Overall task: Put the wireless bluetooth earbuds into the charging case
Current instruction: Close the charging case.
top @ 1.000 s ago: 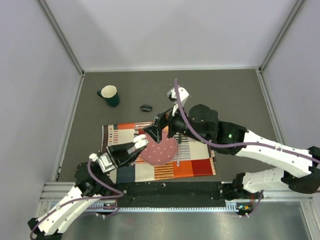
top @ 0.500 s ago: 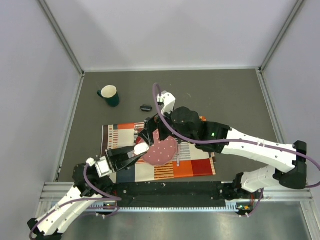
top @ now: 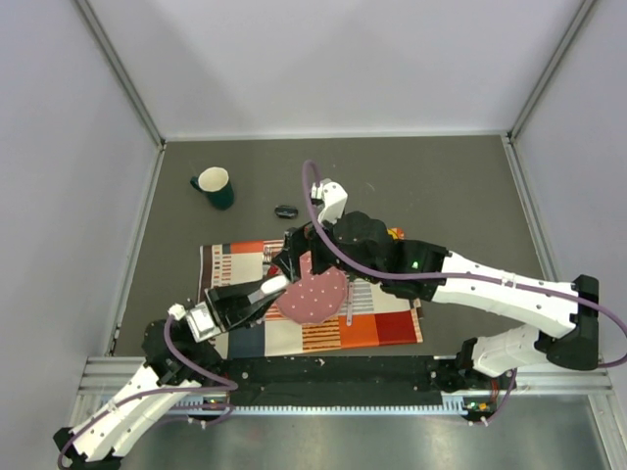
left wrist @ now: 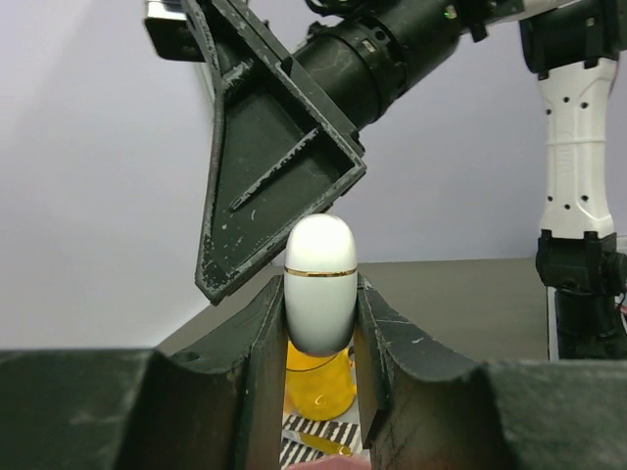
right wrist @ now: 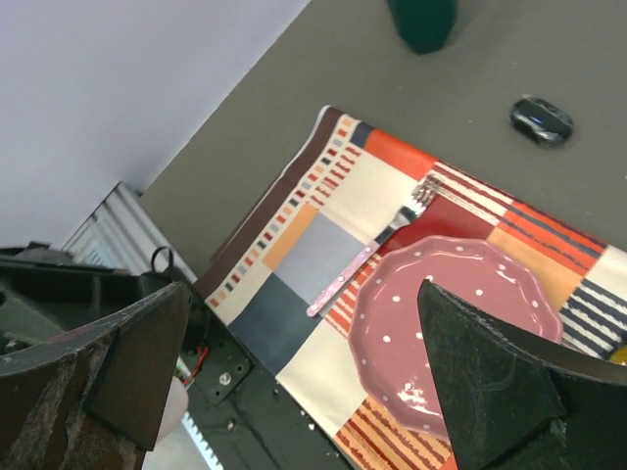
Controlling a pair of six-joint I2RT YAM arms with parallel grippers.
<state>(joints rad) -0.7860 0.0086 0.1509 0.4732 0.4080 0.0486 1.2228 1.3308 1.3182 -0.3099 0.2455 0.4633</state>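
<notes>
1. The left tool [top: 259,293] is pinched on the charging case [left wrist: 319,282], with its two fingers [left wrist: 257,345] pressing the case's sides. The white case stands on end with a thin gold line around its upper part. In the top view it sits at the left rim of the plate [top: 318,297].
2. The pink, white-dotted plate lies on a striped and checked placemat [top: 235,262] on the grey surface [top: 441,186]. A pink fork [right wrist: 366,258] rests on the mat just beside the plate's rim.
3. The right tool [top: 291,258] hangs just beyond the case, over the plate's far-left edge, with its fingers spread wide.
4. Farther off, a black oval object [top: 285,211] lies on the bare surface.
5. A dark green mug [top: 214,186] stands to the far left.
</notes>
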